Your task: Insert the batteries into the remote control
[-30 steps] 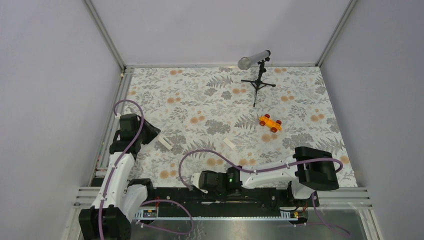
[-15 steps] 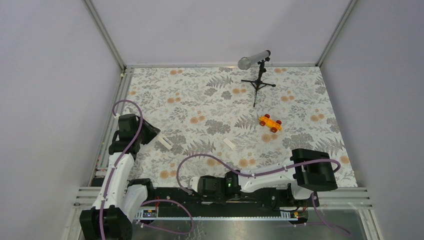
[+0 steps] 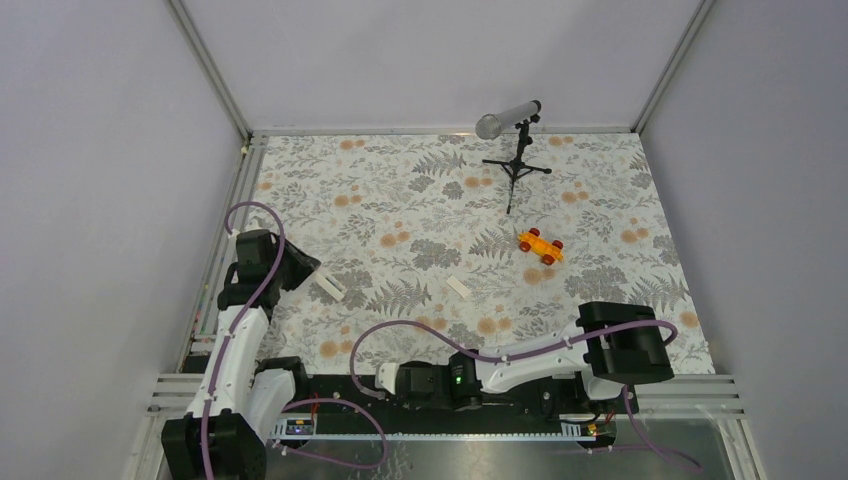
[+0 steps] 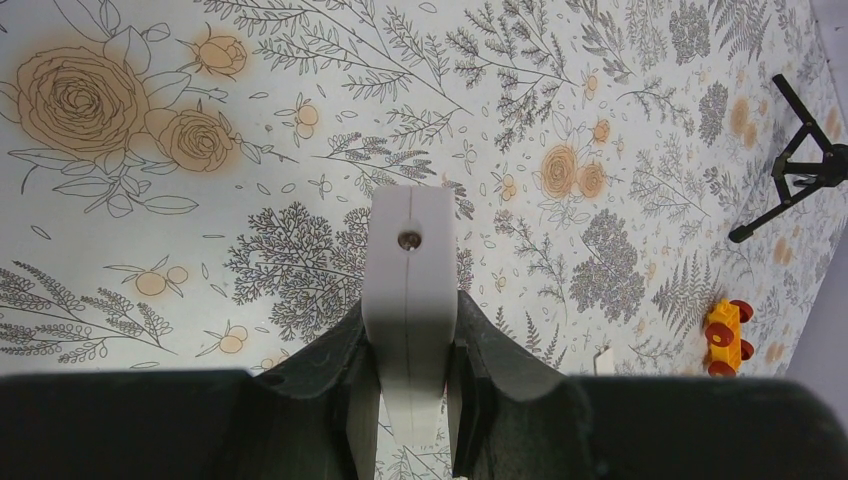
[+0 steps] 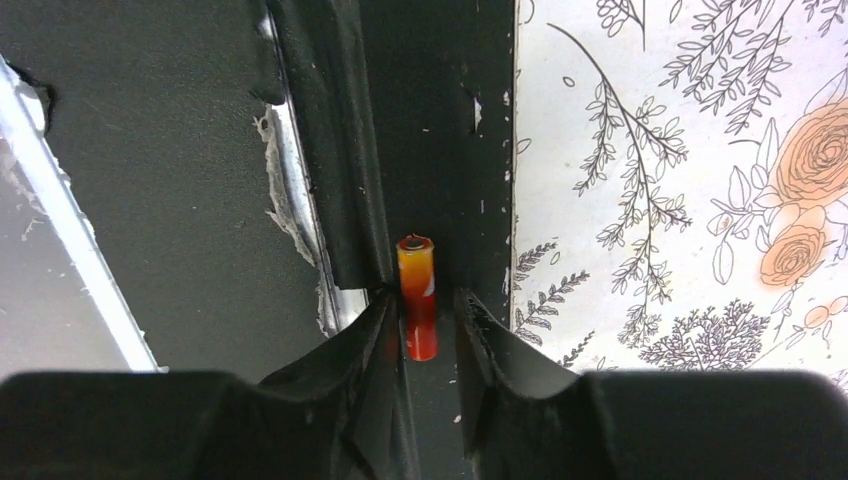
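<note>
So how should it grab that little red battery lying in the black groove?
By the middle of its round sides, coming straight down from above. The battery lies flat, lengthwise in the narrow groove, so its ends are awkward to reach. One finger should probably slip down each long side, though the wall close on one side leaves little room.

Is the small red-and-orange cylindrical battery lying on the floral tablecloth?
No, the battery lies on the black strip beside the tablecloth, between the right gripper's fingers.
</note>
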Controlling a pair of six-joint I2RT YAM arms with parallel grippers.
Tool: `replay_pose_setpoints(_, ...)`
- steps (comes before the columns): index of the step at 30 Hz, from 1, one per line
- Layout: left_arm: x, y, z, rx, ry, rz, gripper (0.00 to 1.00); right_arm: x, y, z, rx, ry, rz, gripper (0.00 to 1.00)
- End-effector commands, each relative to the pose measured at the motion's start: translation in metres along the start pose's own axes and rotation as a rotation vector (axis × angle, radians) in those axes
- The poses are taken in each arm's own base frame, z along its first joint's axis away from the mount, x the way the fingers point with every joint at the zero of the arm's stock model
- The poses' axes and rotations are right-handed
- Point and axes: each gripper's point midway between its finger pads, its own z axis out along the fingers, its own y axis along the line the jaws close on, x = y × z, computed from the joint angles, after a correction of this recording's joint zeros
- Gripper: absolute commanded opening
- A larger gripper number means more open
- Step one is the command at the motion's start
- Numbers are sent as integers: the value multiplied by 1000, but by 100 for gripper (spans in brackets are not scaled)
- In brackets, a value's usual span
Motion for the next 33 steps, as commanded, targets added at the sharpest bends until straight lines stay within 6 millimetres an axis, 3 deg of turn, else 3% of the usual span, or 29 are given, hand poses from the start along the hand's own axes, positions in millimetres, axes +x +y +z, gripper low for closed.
replay_pose_setpoints(1,-12,-13,-2,65,-45,15,0,18,-17,4,100,56,-55,25)
replay_pose_setpoints(4,-13,-13,-2,65,-45,14,0,14,-18,2,108,44,-38,14)
replay_pose_setpoints(12,-13,-13,-2,70,-44,11,0,-5,-19,-14,88,-24,47,13)
replay_pose_setpoints(19,-14,-14,-4,71,-48,12,0,4,-54,-10,126,-4,263,14)
replay_pose_setpoints(25,-14,-15,-6,75,-49,12,0,31,-90,-4,200,113,482,16)
replay_pose_setpoints(29,-14,-16,-7,78,-47,12,0,39,-92,-1,242,203,630,16)
replay_pose_setpoints(33,-13,-16,-8,78,-46,14,0,29,-84,2,211,193,733,17)
